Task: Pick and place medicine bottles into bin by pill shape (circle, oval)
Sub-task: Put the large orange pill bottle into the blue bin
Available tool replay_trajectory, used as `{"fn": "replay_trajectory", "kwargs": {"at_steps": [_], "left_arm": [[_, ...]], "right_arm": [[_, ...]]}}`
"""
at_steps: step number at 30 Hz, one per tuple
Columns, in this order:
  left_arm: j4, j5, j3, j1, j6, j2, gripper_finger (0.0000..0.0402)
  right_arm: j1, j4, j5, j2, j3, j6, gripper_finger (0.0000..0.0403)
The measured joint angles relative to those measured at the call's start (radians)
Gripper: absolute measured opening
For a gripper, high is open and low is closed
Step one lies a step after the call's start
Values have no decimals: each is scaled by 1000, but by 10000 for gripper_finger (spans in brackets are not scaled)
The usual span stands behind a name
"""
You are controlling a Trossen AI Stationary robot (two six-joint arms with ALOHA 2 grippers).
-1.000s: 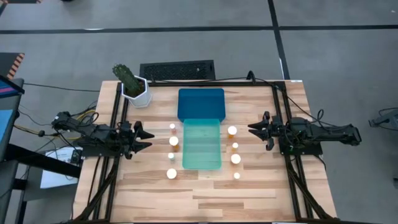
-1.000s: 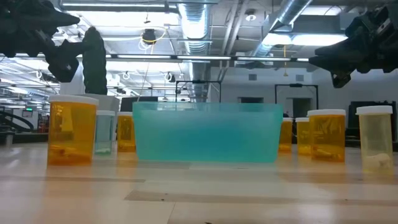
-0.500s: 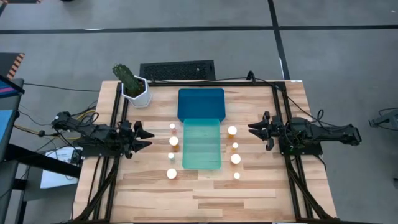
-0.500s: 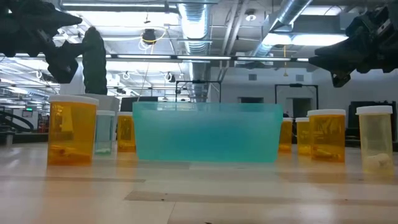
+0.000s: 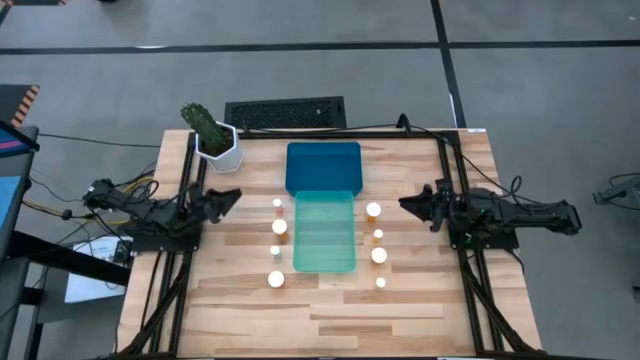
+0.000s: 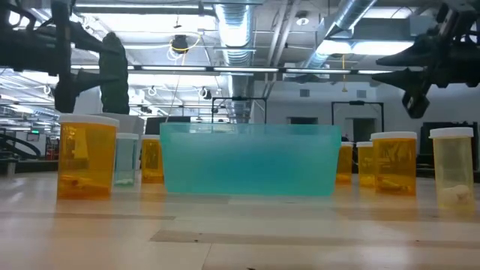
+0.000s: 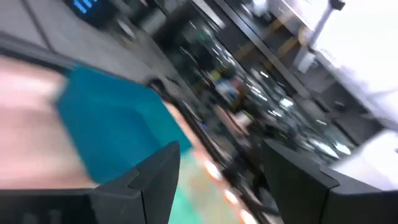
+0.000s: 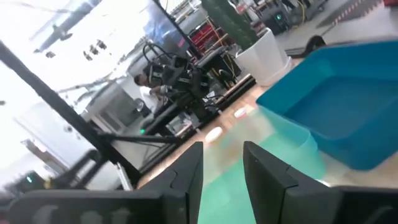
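Observation:
Several amber bottles with white caps stand upright on the wooden table in two columns: a left column (image 5: pixel 278 240) and a right column (image 5: pixel 378 246). Between the columns stands a light teal bin (image 5: pixel 325 232), with a darker blue bin (image 5: pixel 323 167) behind it. My left gripper (image 5: pixel 228 198) hovers open and empty left of the left column; its fingers show apart in the left wrist view (image 7: pixel 221 149). My right gripper (image 5: pixel 408 204) hovers open and empty right of the right column, its fingers apart in the right wrist view (image 8: pixel 222 148). In the low view the teal bin (image 6: pixel 250 159) stands between the bottles (image 6: pixel 87 156).
A white pot with a green plant (image 5: pixel 218 142) stands at the table's far left corner. A black grille-like object (image 5: pixel 285 112) lies beyond the far edge. Black frame rails (image 5: pixel 452 180) run along both sides of the table. Bare wood (image 5: pixel 320 315) lies along the near edge.
My left gripper has gone a little toward the table's far edge and turned about its wrist. My right gripper has also turned about its wrist, staying in nearly the same place. The bottles and bins have not moved.

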Motion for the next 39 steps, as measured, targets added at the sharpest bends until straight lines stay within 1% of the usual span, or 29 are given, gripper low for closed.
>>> {"fn": "replay_trajectory", "kwargs": {"at_steps": [3,8,11,14,18,19,23,26,28,32,39], "left_arm": [[-6,-47,0,0,-6,0,217],[-15,-144,0,0,14,0,217],[48,-149,0,0,-17,0,217],[181,-122,0,0,-22,0,217],[390,-19,0,0,105,0,217],[414,-3,4,0,134,0,218],[414,16,47,0,212,13,232],[411,17,73,0,255,42,251],[410,15,82,0,270,62,264],[406,10,85,0,271,92,283],[401,9,85,0,268,110,289]], "right_arm": [[0,0,1,0,0,65,124],[-12,-12,47,1,25,70,126],[-27,2,53,12,95,2,133],[-38,-43,92,75,195,-112,148],[-41,-188,124,226,373,-288,177],[-41,-244,126,272,416,-326,186],[-41,-433,126,467,563,-386,226],[-34,-526,125,587,628,-389,253],[-19,-542,124,671,649,-405,268],[4,-507,121,838,659,-437,289],[11,-424,117,1046,661,-462,300]]}}
